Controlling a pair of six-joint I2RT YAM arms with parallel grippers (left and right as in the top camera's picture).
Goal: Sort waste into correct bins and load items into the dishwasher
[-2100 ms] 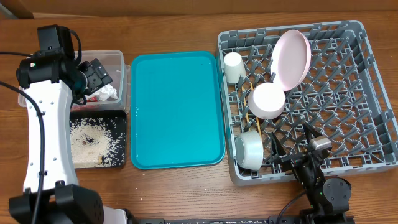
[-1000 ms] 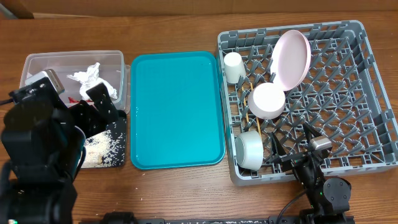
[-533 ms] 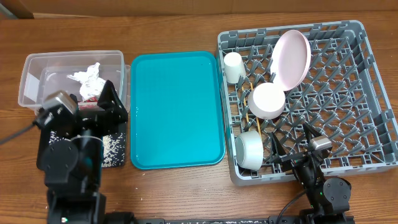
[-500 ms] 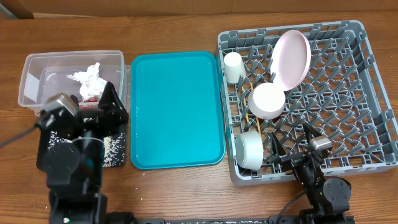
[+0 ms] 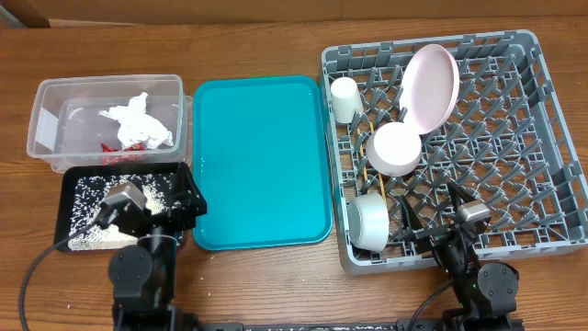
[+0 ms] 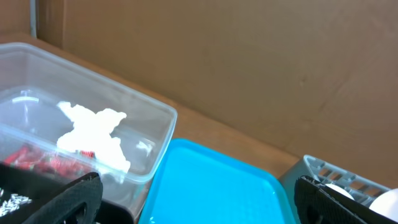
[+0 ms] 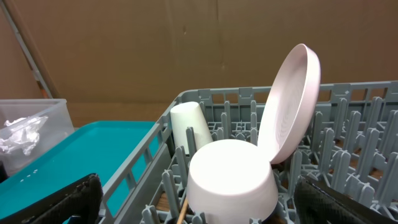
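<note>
Bright, even light fell from overhead, leaving only thin, soft shadows on the table (image 5: 276, 37) around the teal tray (image 5: 262, 161), whose surface showed a faint sheen. Left of the tray, the clear tub (image 5: 37, 129) caught small white glints. The overhead view was sharp; in both wrist views the end effector fingers (image 6: 62, 202) sat dark and blurred.
</note>
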